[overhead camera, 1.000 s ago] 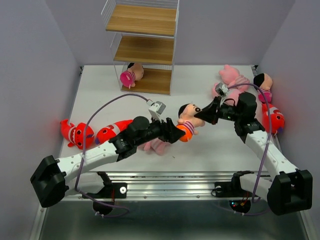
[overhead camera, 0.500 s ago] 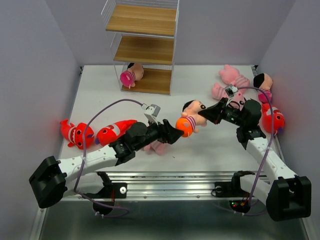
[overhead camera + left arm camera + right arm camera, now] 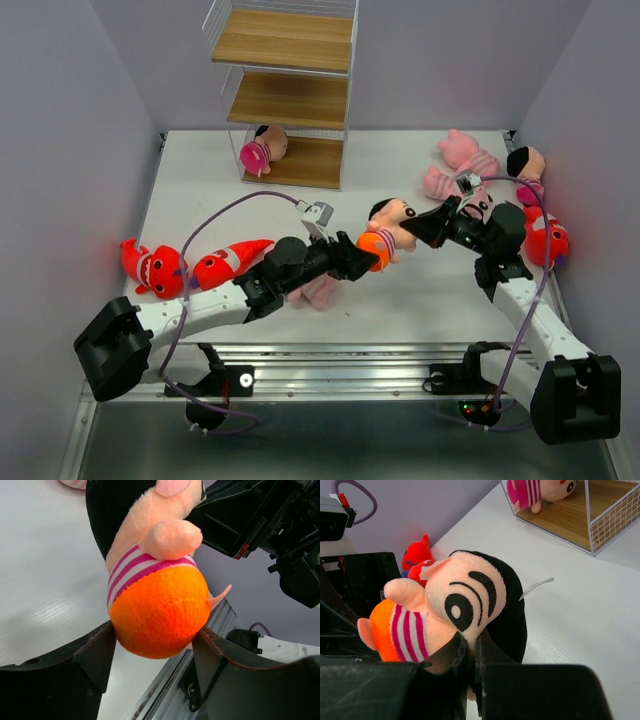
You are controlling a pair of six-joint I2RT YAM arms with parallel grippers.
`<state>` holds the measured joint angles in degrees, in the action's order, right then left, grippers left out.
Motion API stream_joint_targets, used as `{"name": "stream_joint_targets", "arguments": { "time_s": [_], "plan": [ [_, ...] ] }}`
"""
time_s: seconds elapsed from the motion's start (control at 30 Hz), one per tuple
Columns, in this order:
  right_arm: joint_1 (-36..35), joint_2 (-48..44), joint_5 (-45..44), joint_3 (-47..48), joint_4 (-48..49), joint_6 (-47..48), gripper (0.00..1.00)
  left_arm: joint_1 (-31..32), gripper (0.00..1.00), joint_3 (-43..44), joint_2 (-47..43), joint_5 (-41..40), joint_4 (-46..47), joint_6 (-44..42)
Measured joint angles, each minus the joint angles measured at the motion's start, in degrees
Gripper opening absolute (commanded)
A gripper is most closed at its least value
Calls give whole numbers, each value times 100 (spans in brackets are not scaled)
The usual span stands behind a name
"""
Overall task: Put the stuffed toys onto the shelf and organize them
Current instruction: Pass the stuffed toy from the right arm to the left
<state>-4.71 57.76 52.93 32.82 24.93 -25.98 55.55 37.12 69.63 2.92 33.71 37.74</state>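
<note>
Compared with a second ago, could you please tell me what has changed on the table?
The doll has shifted a little right and toward the back. The right gripper, shut on its head, drew back rightward; the left gripper, now closing on its orange bottom, followed. The right one didn't let go. The shelf, the doll on its bottom board and the two red sharks on the left stayed put.
</note>
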Motion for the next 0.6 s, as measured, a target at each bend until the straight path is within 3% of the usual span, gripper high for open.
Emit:
{"name": "stream_joint_targets", "arguments": {
  "time_s": [0.07,0.2,0.27,0.4,0.43,0.47,0.57,0.6],
  "plan": [
    [31,-17,0,0,15,0,1,0,40,2,2,2,61,37],
    [33,-48,22,-2,35,-2,1,0,9,31,59,-2,101,90],
    [33,-72,24,-4,63,0,1,-2,1,39,105,-2,103,96],
    [39,-105,35,-57,131,2,2,-2,0,44,131,-4,79,68],
    [46,-116,37,-74,133,4,6,-2,0,52,131,-2,42,42],
    [52,-118,44,-94,131,7,16,-2,0,72,129,-9,-24,-13],
    [52,-122,66,-96,127,35,29,-2,0,177,87,-50,-310,-245],
    [52,-133,85,-96,127,46,47,0,0,219,35,-129,-457,-361]
  ]
}}
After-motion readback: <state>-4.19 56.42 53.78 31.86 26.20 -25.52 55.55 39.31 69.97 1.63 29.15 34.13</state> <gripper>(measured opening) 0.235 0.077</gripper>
